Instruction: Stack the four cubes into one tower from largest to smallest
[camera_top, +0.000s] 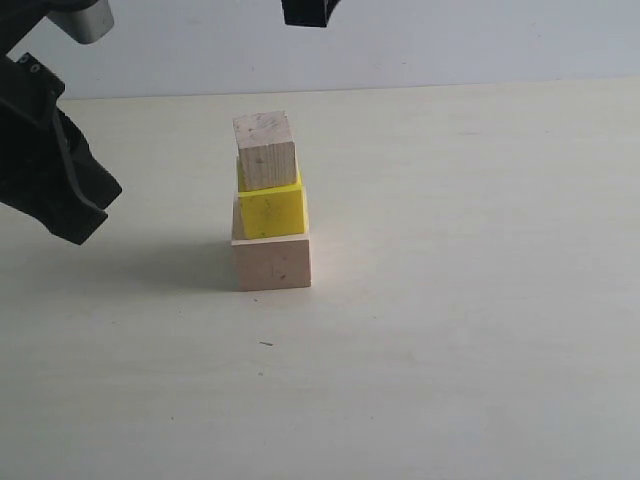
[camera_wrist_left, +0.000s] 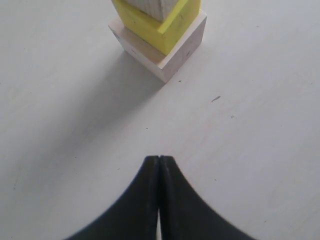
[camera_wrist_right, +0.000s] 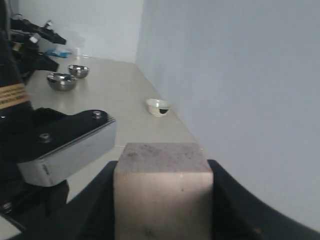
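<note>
Clamping a small wood cube (camera_wrist_right: 162, 170) by flat faces in the right gripper (camera_wrist_right: 163, 205); holding the left gripper (camera_wrist_left: 159, 165) clenched, empty, by the tower (camera_top: 270, 205) nearer the far edge of the surface (camera_top: 480, 350); judging it light, rigid, smooth.

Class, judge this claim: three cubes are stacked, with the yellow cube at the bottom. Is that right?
No. The yellow cube is in the middle; the large pale wood cube is at the bottom, per the exterior view. Three stacked is correct.

Matte black curved jaws, silver-grey block (camera_wrist_right: 65, 152) with screws (camera_wrist_right: 96, 114).
</note>
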